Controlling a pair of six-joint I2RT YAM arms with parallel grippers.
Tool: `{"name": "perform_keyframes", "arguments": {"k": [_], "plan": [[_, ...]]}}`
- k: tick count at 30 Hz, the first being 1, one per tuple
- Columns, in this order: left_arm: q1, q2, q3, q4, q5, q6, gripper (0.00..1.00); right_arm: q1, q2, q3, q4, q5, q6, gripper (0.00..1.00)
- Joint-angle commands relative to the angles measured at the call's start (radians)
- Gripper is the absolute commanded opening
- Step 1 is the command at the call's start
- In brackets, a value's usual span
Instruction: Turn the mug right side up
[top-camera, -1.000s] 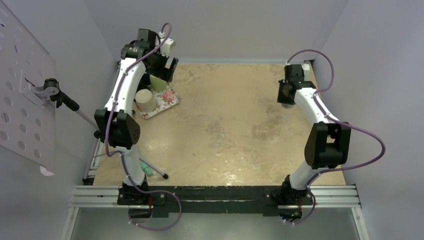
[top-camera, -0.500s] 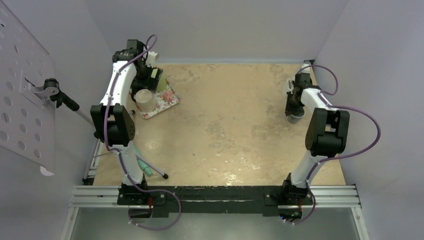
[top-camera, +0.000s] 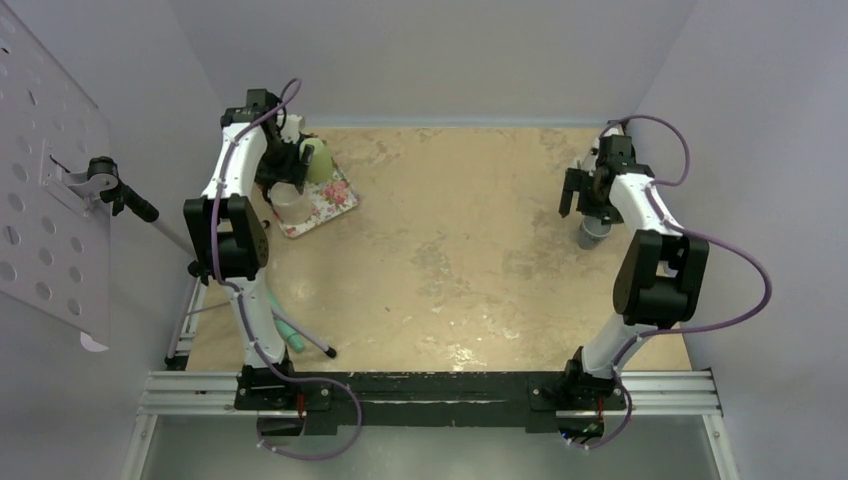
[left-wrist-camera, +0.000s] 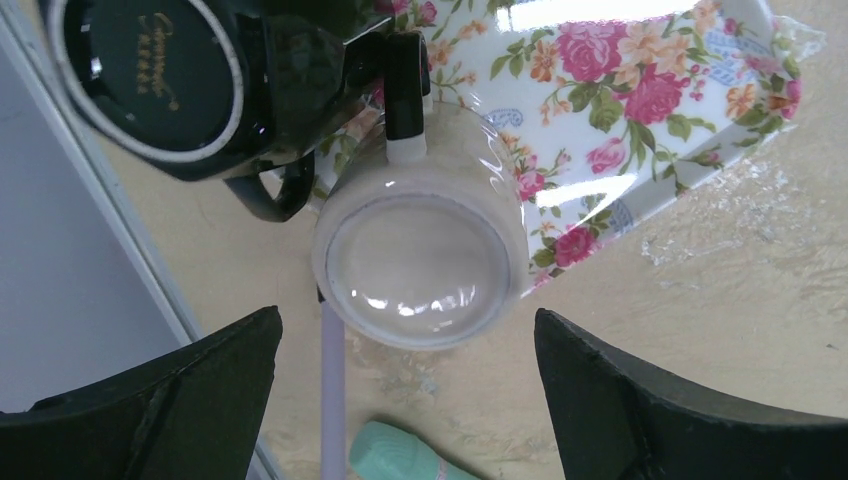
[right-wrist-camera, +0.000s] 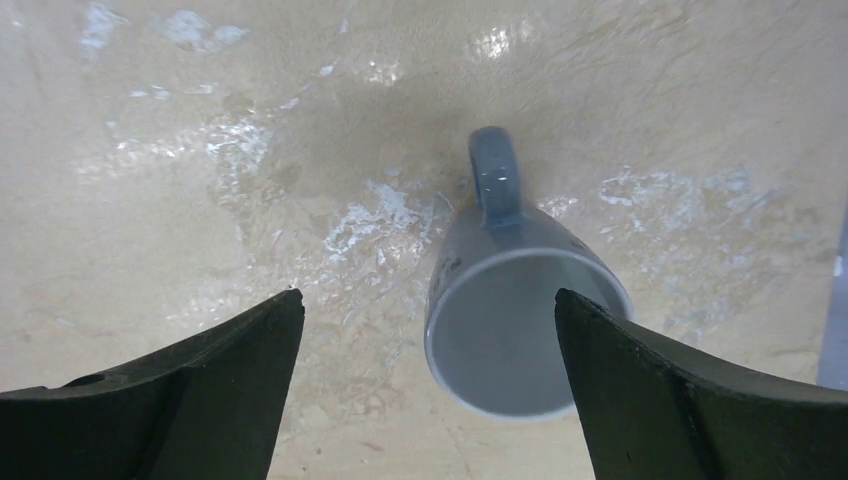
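Note:
The grey-blue mug (right-wrist-camera: 525, 330) stands upright on the tan table near its right edge (top-camera: 592, 233), mouth up and handle pointing away in the right wrist view. My right gripper (right-wrist-camera: 428, 295) hangs open just above it (top-camera: 588, 190), its fingers spread wider than the mug and touching nothing. My left gripper (left-wrist-camera: 407, 315) is also open, hovering at the far left (top-camera: 285, 165) over a white cup (left-wrist-camera: 420, 260) at the edge of a floral tray (left-wrist-camera: 640, 90). Nothing is between its fingers.
On the floral tray (top-camera: 335, 195) sit the white cup (top-camera: 287, 203) and a pale green cup (top-camera: 318, 158); a black round thing (left-wrist-camera: 160, 75) with a loop handle lies beside them. A teal object (top-camera: 295, 340) and a stand's leg (top-camera: 315, 343) lie front left. Walls close both sides.
My right gripper has set the grey mug down upright and opened. My left arm has swung lower over the white cup, staying open.

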Motion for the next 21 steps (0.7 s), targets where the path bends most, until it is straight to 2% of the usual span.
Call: {"name": "perform_keyframes", "arguments": {"k": [1,6,11,15,21], "plan": [[0.014,0.063,0.028,0.003,0.05,-0.025,1.0,0.008,-0.104,0.052,-0.023,0.005,-0.002,0.99],[0.012,0.076,-0.02,0.055,0.171,-0.011,0.97,0.021,-0.135,0.028,-0.01,-0.021,-0.005,0.99],[0.004,0.09,-0.026,0.038,0.243,0.016,0.76,0.039,-0.14,0.028,-0.007,-0.029,-0.007,0.99],[-0.006,0.042,-0.116,0.065,0.293,0.044,0.72,0.046,-0.155,0.021,-0.007,-0.03,-0.01,0.99],[-0.019,-0.003,-0.199,0.043,0.309,0.211,0.71,0.052,-0.164,0.028,-0.009,-0.034,-0.018,0.98]]}}
